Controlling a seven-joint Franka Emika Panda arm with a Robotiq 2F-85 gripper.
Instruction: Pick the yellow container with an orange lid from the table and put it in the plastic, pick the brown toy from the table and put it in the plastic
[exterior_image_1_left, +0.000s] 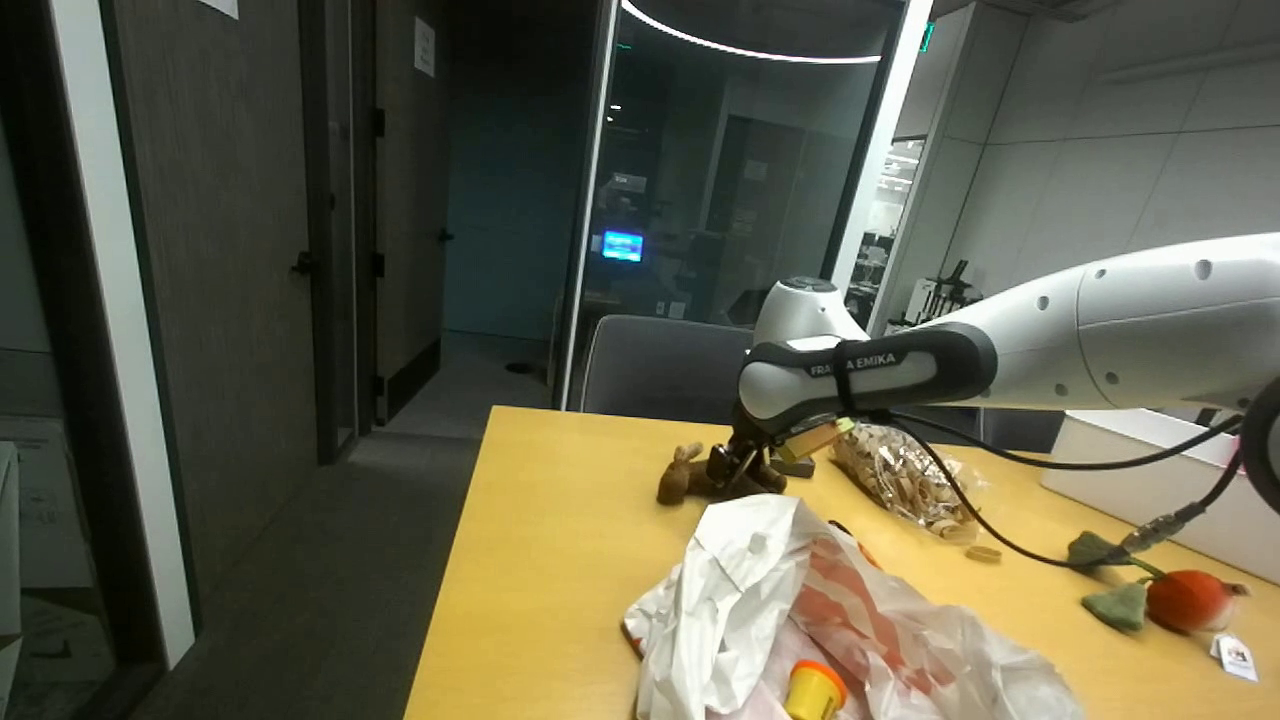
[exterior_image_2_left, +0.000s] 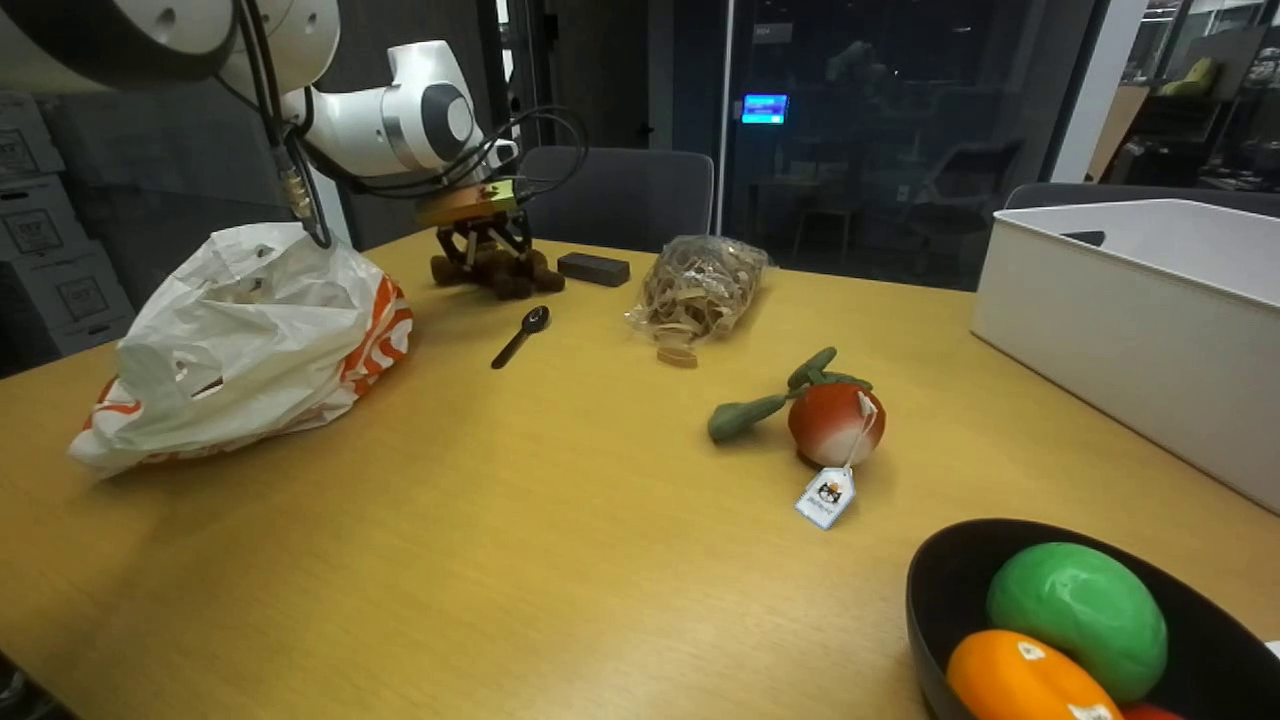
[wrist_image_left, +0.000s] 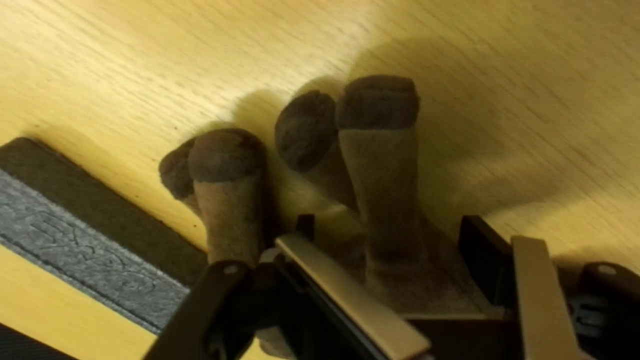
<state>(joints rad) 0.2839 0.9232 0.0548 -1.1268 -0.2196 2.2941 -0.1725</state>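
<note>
The brown toy lies on the table under my gripper; it shows in both exterior views (exterior_image_1_left: 680, 480) (exterior_image_2_left: 505, 275). In the wrist view its stubby legs (wrist_image_left: 382, 165) point up the picture. My gripper (wrist_image_left: 390, 225) is low around the toy's body, fingers apart on either side, with table visible between one finger and the leg. The gripper also shows in both exterior views (exterior_image_1_left: 735, 465) (exterior_image_2_left: 487, 245). The yellow container with the orange lid (exterior_image_1_left: 815, 690) lies in the mouth of the white plastic bag (exterior_image_1_left: 730, 590); the bag (exterior_image_2_left: 270, 330) hides it in an exterior view.
A dark eraser (exterior_image_2_left: 593, 268) lies beside the toy, also in the wrist view (wrist_image_left: 95, 260). A black spoon (exterior_image_2_left: 522, 335), a clear bag of tan pieces (exterior_image_2_left: 705, 285), a red plush vegetable (exterior_image_2_left: 838, 420), a black bowl (exterior_image_2_left: 925, 570) and a white bin (exterior_image_2_left: 1120, 300) stand around.
</note>
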